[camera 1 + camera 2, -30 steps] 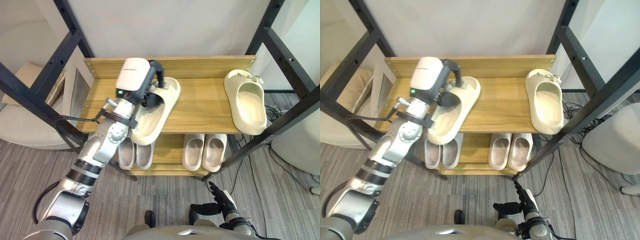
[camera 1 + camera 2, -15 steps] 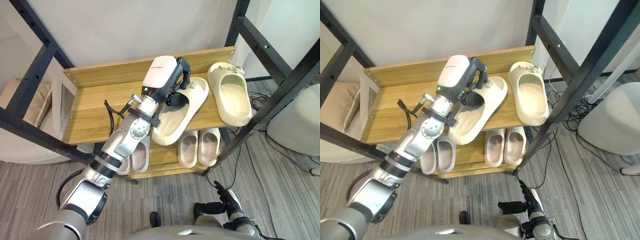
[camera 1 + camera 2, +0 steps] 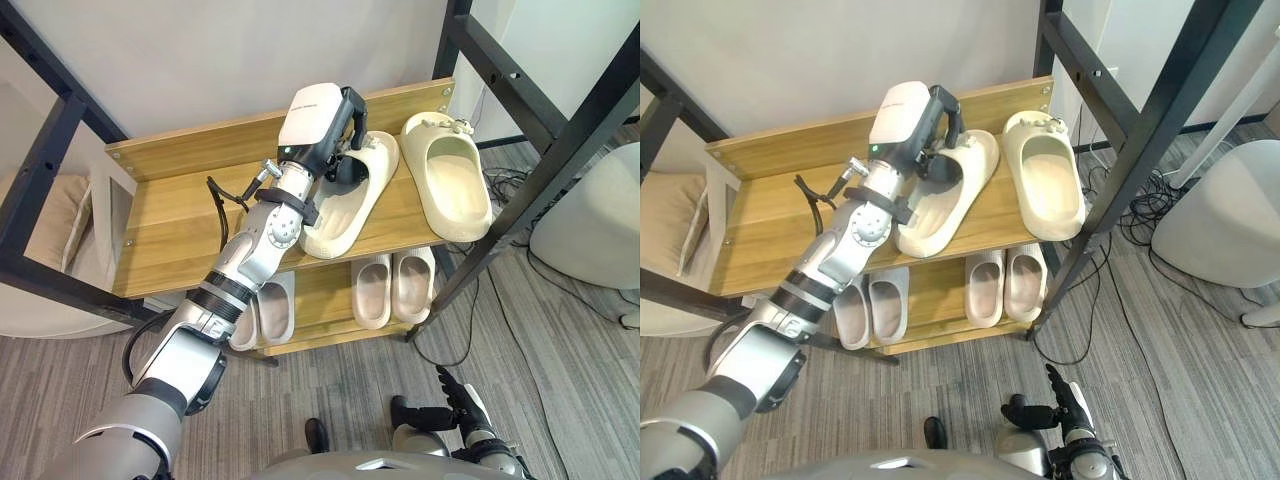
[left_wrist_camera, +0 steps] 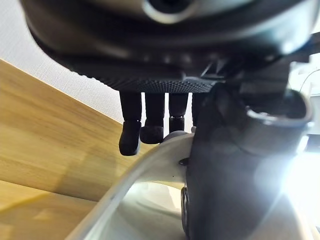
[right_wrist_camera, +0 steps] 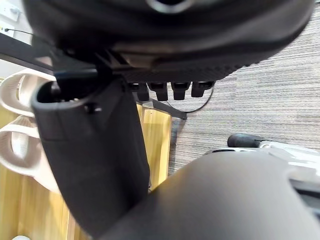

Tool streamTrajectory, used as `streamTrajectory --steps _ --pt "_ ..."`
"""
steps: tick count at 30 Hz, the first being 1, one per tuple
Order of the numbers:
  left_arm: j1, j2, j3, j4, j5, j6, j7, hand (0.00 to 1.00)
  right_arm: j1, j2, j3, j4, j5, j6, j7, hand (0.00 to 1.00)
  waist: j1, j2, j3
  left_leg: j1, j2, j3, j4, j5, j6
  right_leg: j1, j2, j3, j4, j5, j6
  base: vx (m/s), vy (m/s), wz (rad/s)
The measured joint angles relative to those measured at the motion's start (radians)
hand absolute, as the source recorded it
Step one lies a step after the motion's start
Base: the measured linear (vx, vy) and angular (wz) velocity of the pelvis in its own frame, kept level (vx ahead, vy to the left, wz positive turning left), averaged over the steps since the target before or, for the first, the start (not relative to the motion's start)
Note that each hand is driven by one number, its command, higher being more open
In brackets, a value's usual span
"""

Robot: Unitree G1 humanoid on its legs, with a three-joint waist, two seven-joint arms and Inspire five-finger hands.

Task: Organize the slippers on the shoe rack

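A cream slipper (image 3: 345,212) lies at an angle on the wooden shoe rack's top shelf (image 3: 180,225), its heel over the front edge. My left hand (image 3: 343,168) is shut on its toe end; the left wrist view has the fingers (image 4: 150,127) over the rim (image 4: 142,175) and the thumb (image 4: 235,165) inside. A matching cream slipper (image 3: 447,185) lies just to its right, close but apart. My right hand (image 3: 1055,405) hangs low over the floor, open and holding nothing.
Two pairs of pale slippers (image 3: 392,288) (image 3: 262,310) stand on the lower shelf. Black metal frame bars (image 3: 530,150) cross in front at the right and left. A white rounded object (image 3: 590,220) and cables (image 3: 510,180) are on the floor to the right.
My left hand has carried the slipper to the right along the top shelf, closing the gap to the other slipper. The camera has also shifted.
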Motion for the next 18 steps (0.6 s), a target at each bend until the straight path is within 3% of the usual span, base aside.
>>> streamTrajectory --steps 9,18 --pt "-0.012 -0.043 0.006 -0.022 -0.091 -0.001 0.021 1.0 -0.003 -0.001 0.0 -0.002 0.0 0.0 -0.009 1.0 0.004 0.001 0.012 -0.002 -0.003 -0.011 0.0 0.0 0.0 0.005 -0.004 -0.008 0.0 0.0 0.0 0.0 0.001 0.03" --pt "0.043 -0.068 0.005 -0.143 -0.171 -0.015 0.022 1.0 -0.003 -0.005 0.001 0.004 0.001 0.001 -0.01 1.0 0.012 0.004 0.013 0.002 -0.003 -0.033 0.002 0.001 0.001 0.022 -0.005 -0.031 0.0 -0.003 -0.001 -0.01 0.003 0.07"
